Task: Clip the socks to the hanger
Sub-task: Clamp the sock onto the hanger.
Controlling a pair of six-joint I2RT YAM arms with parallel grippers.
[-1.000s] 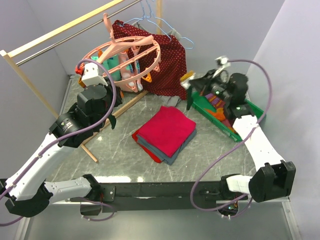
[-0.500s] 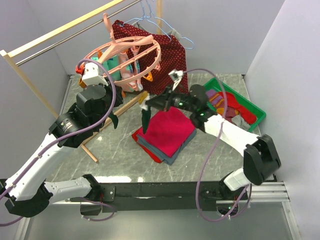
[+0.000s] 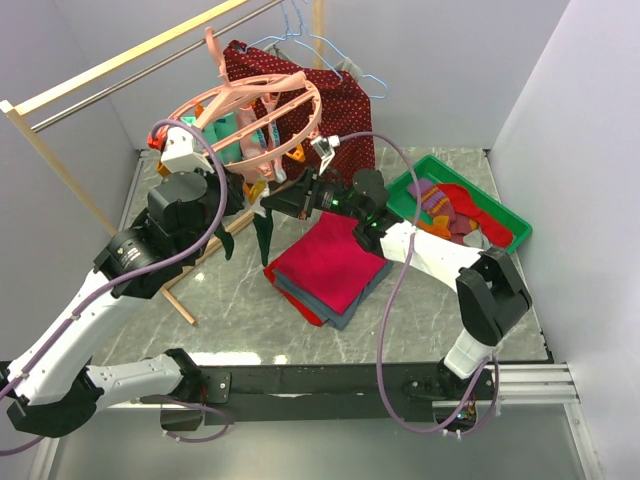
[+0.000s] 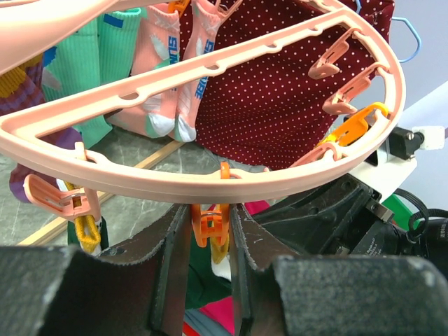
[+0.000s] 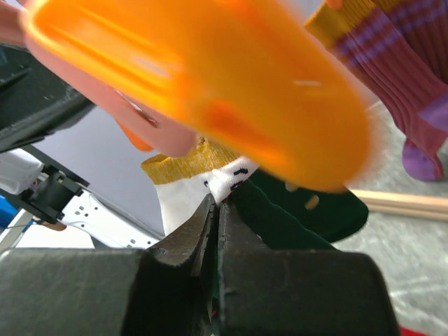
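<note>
Several socks already hang clipped on the hanger: teal socks, pink socks, and a purple-striped sock at the left of the left wrist view. So the task is partly done.

The current one is the dark green sock with a white and mustard cuff. The right gripper has it, jaws closed tight on the cuff. It dangles below the hanger's near rim, by the left corner of the folded cloth stack, and is not clipped yet.

The left gripper is narrowed on an orange clip under the near rim, fingers against both its sides. Can't tell if the clip mouth is open.

Left to do, by my read: feed this cuff in and release. Then the socks lying in the green tray at right, at least a striped sock and a red sock. A few pink clips on the right look free.
</note>
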